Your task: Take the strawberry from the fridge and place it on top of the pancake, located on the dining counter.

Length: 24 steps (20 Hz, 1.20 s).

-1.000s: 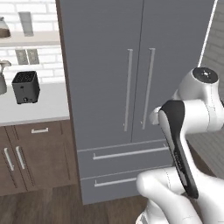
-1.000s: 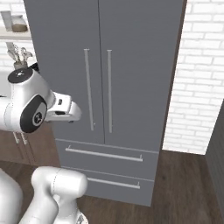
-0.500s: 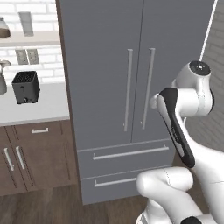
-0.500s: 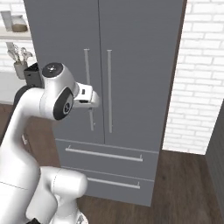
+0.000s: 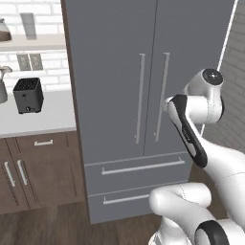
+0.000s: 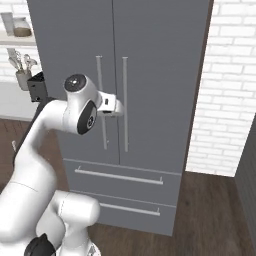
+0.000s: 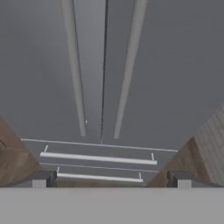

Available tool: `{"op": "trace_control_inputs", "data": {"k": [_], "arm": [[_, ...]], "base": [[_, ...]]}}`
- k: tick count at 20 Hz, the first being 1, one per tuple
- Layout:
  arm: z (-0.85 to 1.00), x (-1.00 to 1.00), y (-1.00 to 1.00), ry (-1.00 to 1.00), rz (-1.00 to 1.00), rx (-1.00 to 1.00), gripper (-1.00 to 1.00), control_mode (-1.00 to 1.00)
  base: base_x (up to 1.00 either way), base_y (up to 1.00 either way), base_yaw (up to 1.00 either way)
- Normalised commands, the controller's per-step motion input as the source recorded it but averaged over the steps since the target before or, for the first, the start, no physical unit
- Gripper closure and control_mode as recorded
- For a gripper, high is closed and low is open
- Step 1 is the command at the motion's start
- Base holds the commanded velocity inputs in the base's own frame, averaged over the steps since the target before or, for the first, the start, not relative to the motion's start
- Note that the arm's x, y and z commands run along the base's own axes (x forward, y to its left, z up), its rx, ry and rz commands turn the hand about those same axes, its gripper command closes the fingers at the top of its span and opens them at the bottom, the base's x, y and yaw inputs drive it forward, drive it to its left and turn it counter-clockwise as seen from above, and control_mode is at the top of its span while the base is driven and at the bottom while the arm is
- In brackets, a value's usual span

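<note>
One fridge [image 5: 119, 95] faces the robot, with two closed upper doors, two long vertical handles either side of the centre seam, and two closed lower drawers, each with one horizontal bar handle. To the left of the gripper, in the left base view, stand one white worktop [image 5: 43, 119], one black toaster [image 5: 27, 94] on it, part of one metal kettle [image 5: 3, 83] at the frame edge, two wall outlets [image 5: 28, 61] behind, one shelf [image 5: 31, 42] above, and brown cabinets [image 5: 33, 167] below with three silver pulls in sight. In the right base view, one utensil holder [image 6: 22, 75] sits on that worktop and one jar [image 6: 21, 27] on the shelf. Ahead of the gripper [image 7: 109, 179], in the hand view, the left door handle [image 7: 73, 70] and the right door handle [image 7: 129, 70] run away from the fingers, one on each side of the seam, with the two drawers beyond them. The two fingertips [image 7: 43, 178] stand spread wide apart at the lower corners of that view; nothing lies between them and they touch nothing. In the right base view the hand [image 6: 111, 106] is level with the door handles and close before them; contact cannot be judged there. To the right of the gripper rises one white brick wall [image 6: 230, 90] above a dark wood floor [image 6: 210, 210]. The fridge is shut, so its inside is hidden.
</note>
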Motion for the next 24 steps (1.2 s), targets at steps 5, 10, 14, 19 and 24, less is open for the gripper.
{"op": "trace_control_inputs", "data": {"k": [5,10,14,19,24], "arm": [[0.0,0.63,-0.07,-0.01,0.0,0.0,-1.0,-1.0],[-0.12,0.62,-0.04,-0.01,0.0,0.0,-1.0,-1.0],[-0.23,0.65,-0.04,0.0,0.0,0.0,-1.0,-1.0],[-0.25,0.58,-0.11,0.0,0.0,0.0,-1.0,-1.0],[-0.2,0.61,-0.01,0.0,0.0,0.0,-1.0,-1.0]], "base": [[0.0,0.0,0.0],[0.0,0.0,0.0],[0.0,0.0,0.0],[0.0,0.0,0.0],[0.0,0.0,0.0]]}}
